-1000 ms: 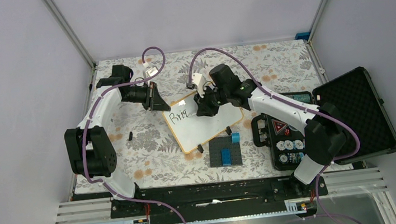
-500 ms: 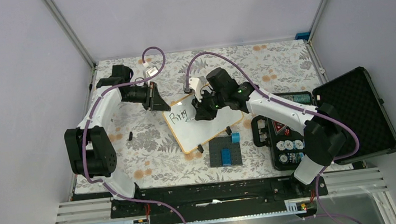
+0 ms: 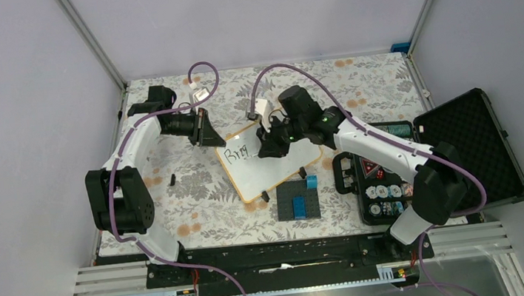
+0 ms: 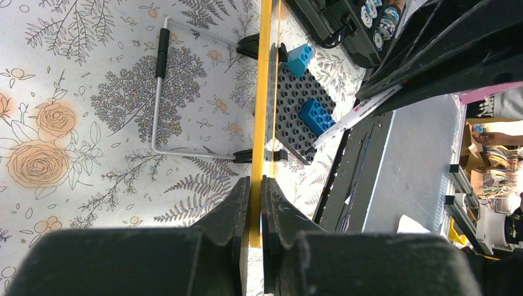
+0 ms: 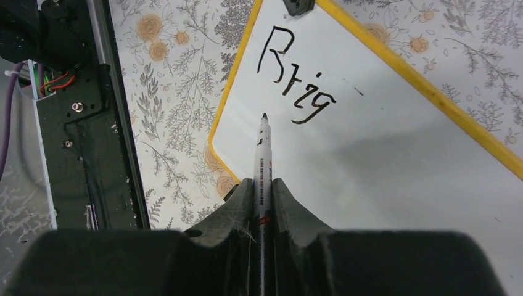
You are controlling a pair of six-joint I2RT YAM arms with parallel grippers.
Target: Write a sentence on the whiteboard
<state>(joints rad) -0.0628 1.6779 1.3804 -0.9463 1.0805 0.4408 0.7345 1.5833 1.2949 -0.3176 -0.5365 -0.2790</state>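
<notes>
left gripper (image 4: 255, 182) is being kept clamped on the whiteboard (image 3: 276, 169) frame edge, the board propped at a tilt mid-table | the sentence (image 5: 298, 83) is being read as "Brig" | marker (image 5: 264, 157) is being pinched by right gripper (image 3: 271, 147), which has shifted slightly rightward since half a second ago

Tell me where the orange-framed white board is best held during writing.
Grip the orange-framed white rectangular whiteboard by its thin frame near the far-left corner, coming from the left. The flat edge fits between the fingers, clear of the dark handwritten letters and the white marker in the right gripper. The left gripper is shut there.
</notes>
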